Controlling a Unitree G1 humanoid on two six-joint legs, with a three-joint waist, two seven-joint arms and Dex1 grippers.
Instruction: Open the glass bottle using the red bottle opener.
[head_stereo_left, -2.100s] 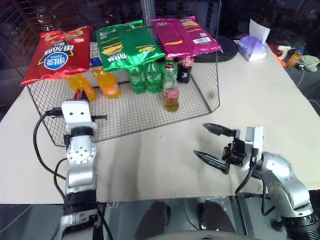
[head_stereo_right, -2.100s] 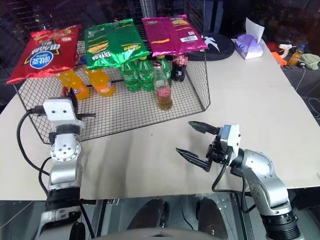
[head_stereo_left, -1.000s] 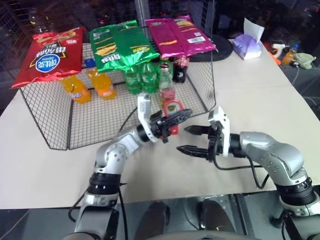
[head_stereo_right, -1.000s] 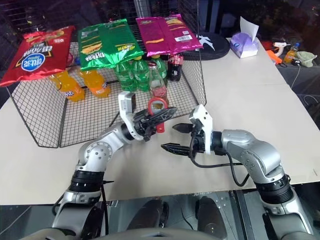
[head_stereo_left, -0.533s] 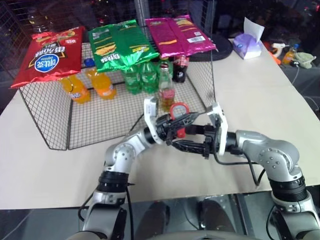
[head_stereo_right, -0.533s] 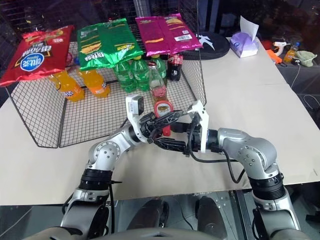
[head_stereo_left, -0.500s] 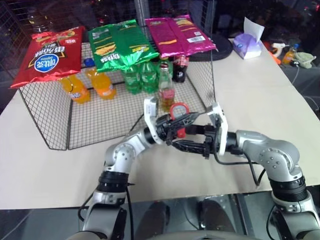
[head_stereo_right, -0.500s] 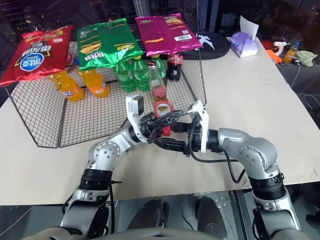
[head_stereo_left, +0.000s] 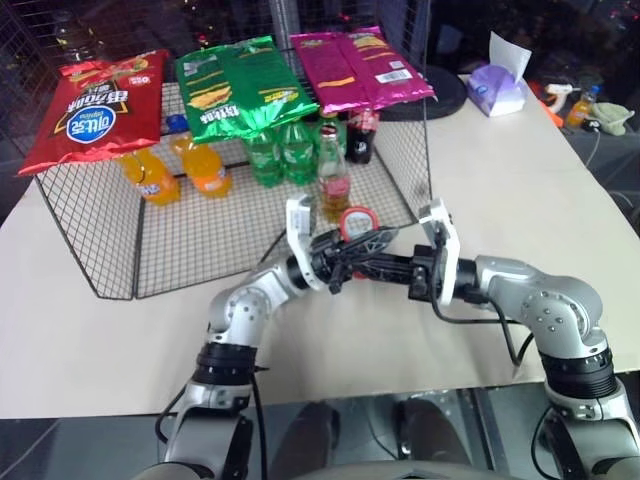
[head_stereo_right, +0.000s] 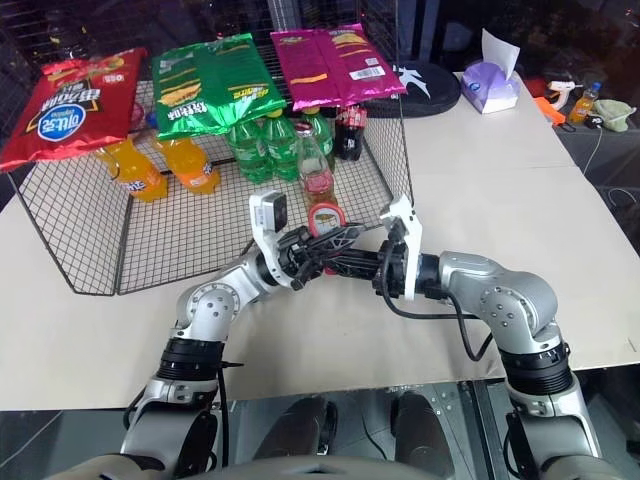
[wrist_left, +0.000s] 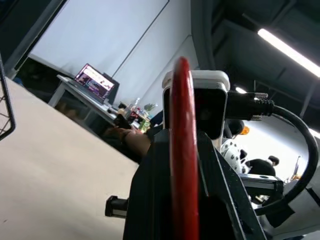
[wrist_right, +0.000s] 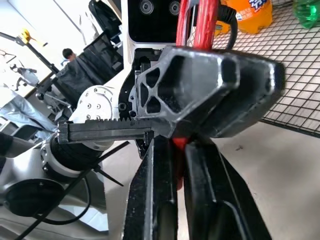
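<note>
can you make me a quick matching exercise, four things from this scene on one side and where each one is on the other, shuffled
Things:
1. red bottle opener
2. glass bottle
3. tissue pack
4. red snack bag

Places:
A. on top of the wire rack
B. between the two grippers
C. on the bare table
D. standing inside the rack

Pairs: 1-B, 2-D, 3-C, 4-A
</note>
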